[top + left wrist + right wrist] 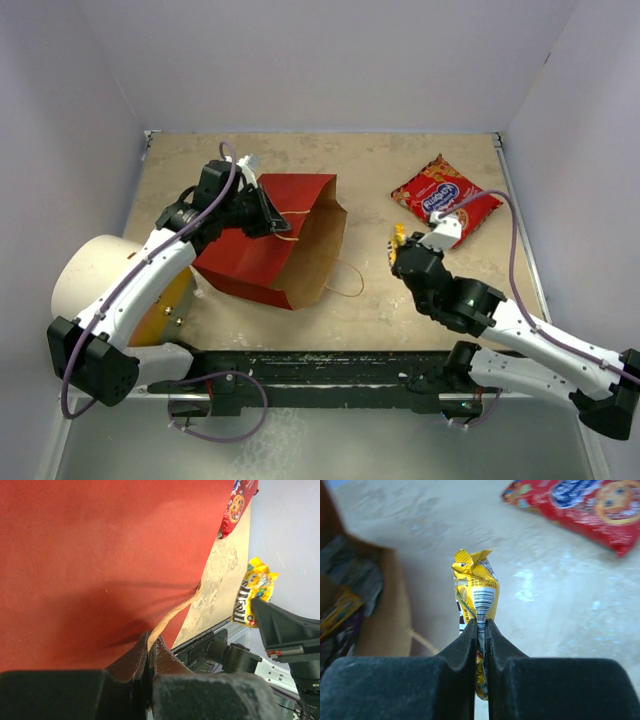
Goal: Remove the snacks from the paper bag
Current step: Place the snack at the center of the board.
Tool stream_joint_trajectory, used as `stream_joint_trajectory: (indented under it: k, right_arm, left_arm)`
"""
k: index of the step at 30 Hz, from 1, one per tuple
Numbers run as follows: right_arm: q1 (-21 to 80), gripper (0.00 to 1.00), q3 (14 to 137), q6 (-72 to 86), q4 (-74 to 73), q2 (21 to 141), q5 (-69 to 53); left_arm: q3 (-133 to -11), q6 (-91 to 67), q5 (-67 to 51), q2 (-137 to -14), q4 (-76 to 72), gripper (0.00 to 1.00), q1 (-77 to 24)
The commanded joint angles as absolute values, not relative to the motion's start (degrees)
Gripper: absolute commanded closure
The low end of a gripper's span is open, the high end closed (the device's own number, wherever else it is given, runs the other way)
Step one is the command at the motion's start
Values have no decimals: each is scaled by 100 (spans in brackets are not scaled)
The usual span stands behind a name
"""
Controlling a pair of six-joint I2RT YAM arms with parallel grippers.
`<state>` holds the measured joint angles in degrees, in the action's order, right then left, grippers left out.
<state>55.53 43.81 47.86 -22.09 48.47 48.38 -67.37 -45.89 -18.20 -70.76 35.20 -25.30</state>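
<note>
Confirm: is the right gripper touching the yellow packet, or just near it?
Touching. The right wrist view shows the right gripper shut on the yellow packet, its jaws pinching the packet's middle with no gap.

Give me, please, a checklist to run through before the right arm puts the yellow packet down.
1. Grip of right claw on yellow packet: ok, shut on it.
2. Grip of left claw on the handle of the bag: ok, shut on it.
3. Yellow packet clear of the bag mouth: ok.
4. Bare table beside the cookie bag for a drop: ok.
5. Bag emptied: not ok, packets show inside.
6. Number left inside: cannot tell.
</note>
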Motion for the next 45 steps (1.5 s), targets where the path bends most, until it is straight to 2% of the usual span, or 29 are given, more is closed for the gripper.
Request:
stream_joint_trajectory:
  k: [1, 6, 12, 20, 30, 31, 38, 43, 45]
  right_arm:
    - [5003, 100, 4546, 5516, -3154, 5131, 5817]
    - [3213, 100, 4503, 5463, -2747, 6050, 4669]
    - [2368, 100, 4462, 5595, -1998, 7035, 4586]
    - [2061, 100, 4674, 6183, -2190, 8113, 4520]
    - [2037, 100, 4378, 5909, -1504, 8297, 4382]
    - [2039, 99, 4369, 5914, -1522, 8271, 4359]
    - [2039, 67, 4350, 5882, -1857, 7761, 4257]
    - [2039, 52, 4267, 5212, -1657, 6857, 3970]
    - [2046, 49, 4140, 4656, -1194, 6483, 3504]
  left_arm:
    - [-7101, -4542, -1883, -7244, 3266, 100, -2540]
    - [-7260, -4454, -1868, -7294, 3410, 100, -2540]
    - [-7311, -4414, -1954, -7259, 3505, 100, -2541]
    - [-7344, -4299, -2059, -7122, 3675, 100, -2540]
    - [-7219, -4156, -1944, -6817, 4010, 100, -2540]
    - [-7173, -4166, -1937, -6794, 4037, 100, -2542]
    - [-6962, -4226, -1966, -6557, 4116, 100, -2540]
    - [-6853, -4126, -1899, -6307, 4430, 100, -2540]
    - [-6781, -4107, -1883, -6181, 4536, 100, -2540]
